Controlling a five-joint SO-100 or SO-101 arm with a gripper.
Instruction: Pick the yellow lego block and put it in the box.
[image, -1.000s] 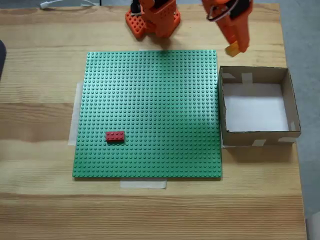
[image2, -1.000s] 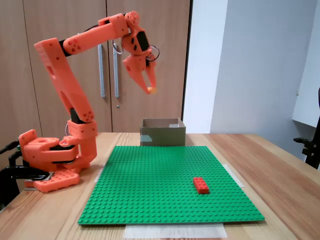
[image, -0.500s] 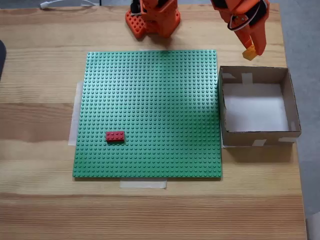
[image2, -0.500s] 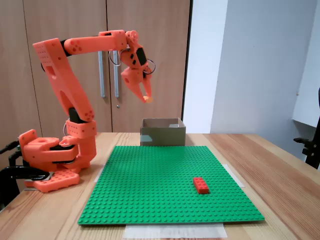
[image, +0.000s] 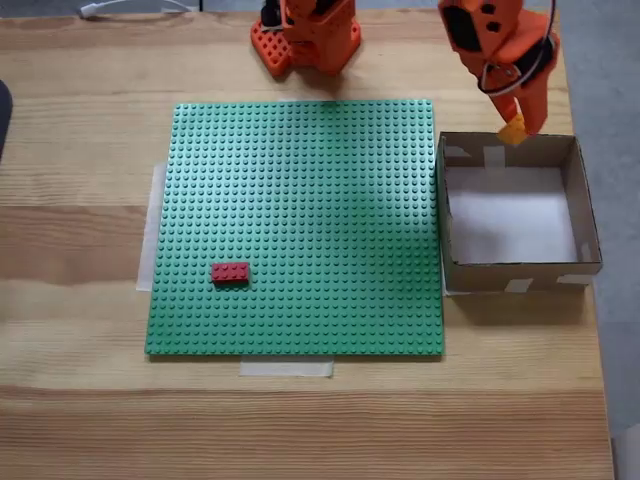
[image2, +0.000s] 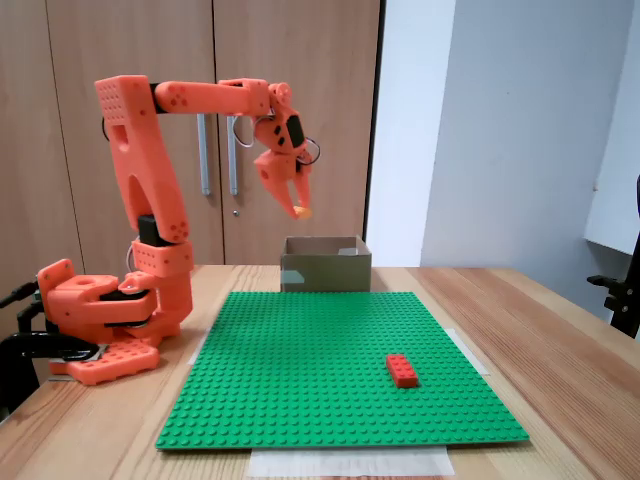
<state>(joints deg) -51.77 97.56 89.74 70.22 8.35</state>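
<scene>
the step in hand is the carry: the pincer (image: 516, 128) is closed on the yellow lego block (image: 512, 131), which hangs in the air at its tips. in a fixed view from above the block sits over the box's far wall, at the edge of the opening. in the side fixed view the pincer (image2: 300, 208) holds the block (image2: 303, 211) well above the box (image2: 325, 264) and a little to the left of its middle, so it is not yet low inside.

the box (image: 589, 222) is an open cardboard square with pale tape pieces on its rim, standing on the desk (image: 80, 150) just beside the right edge of the green baseplate (image: 300, 200). its white floor looks bare; nothing lies in it yet.

the next move, as i judge it, calls for reaching a bit further so the block clears the far wall and comes over the white floor, perhaps lowering some, and then parting the pincer to drop it. letting go here risks the block striking the rim and bouncing out behind the box.

a red lego brick (image: 230, 272) sits on the baseplate, well apart from the box, and plays no part in this step.
</scene>
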